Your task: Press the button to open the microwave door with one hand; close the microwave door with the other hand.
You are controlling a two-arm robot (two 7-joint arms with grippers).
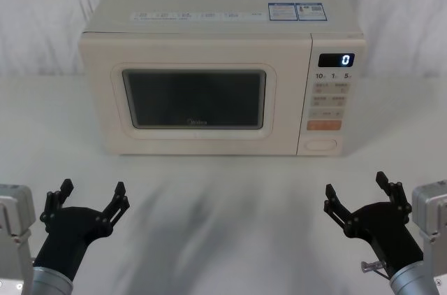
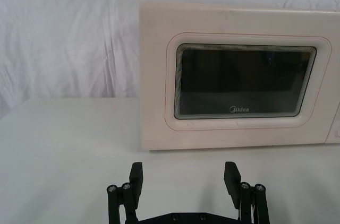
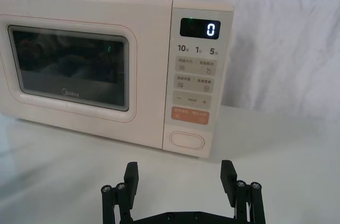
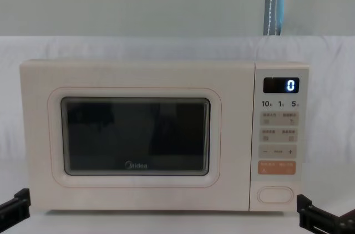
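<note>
Plainly, with the door [image 1: 195, 96] shut on the microwave [image 1: 216, 64] mid-table, both spread-fingered grippers, left [image 1: 91, 197] and right [image 1: 357, 190], hang short of it; the rigid button [image 1: 322, 145] probably needs one firm fingertip push.

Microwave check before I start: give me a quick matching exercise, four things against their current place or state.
Things:
1. microwave door
2. button
3. left hand
4. display

States:
A. bottom of the control panel, untouched
B. shows 0
C. shut
D. open, low before the door's left part

Pairs: 1-C, 2-A, 3-D, 4-B
</note>
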